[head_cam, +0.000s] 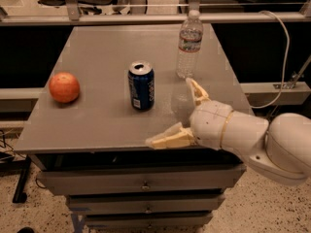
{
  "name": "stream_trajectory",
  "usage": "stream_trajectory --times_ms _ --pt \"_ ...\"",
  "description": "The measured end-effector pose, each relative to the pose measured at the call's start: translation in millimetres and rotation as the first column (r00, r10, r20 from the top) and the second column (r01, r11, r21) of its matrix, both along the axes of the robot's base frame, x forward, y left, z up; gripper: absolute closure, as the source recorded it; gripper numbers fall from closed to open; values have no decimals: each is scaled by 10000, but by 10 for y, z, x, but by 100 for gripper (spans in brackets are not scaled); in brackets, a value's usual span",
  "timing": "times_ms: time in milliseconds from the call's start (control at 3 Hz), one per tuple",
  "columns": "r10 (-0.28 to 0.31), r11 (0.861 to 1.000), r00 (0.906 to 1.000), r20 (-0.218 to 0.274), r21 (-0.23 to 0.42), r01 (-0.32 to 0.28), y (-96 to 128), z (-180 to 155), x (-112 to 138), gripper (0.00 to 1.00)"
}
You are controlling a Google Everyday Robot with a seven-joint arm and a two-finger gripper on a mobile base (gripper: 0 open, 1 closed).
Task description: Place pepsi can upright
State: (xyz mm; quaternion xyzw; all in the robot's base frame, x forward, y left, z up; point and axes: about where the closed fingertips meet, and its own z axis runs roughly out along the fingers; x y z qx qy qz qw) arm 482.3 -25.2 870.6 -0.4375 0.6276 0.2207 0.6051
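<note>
Can [141, 86] stands upright at middle of table [92, 47], tab end up. Gripper [168, 111] low to its right, near the front edge; jaws spread, empty, apart from can. Placement looks done. Next: draw arm clear without clipping can.

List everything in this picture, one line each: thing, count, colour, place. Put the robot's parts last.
pepsi can: one, dark blue with a silver top, upright near the middle of the table.
water bottle: one, clear plastic, upright at the table's far right.
round fruit: one, orange-red, on the table's left side.
table: one, grey, centre of view.
drawers: a stack, grey, under the table top.
cable: one, white, hanging at the right.
gripper: one, cream, over the table's near right edge, apart from the can, its fingers spread and holding nothing.
arm: one, white, entering from the lower right.
</note>
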Motion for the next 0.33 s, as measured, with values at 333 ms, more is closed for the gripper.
stream_trajectory --times_ms 333 --pt "-508 9987 9987 51 -34 508 -250 5 -40 0"
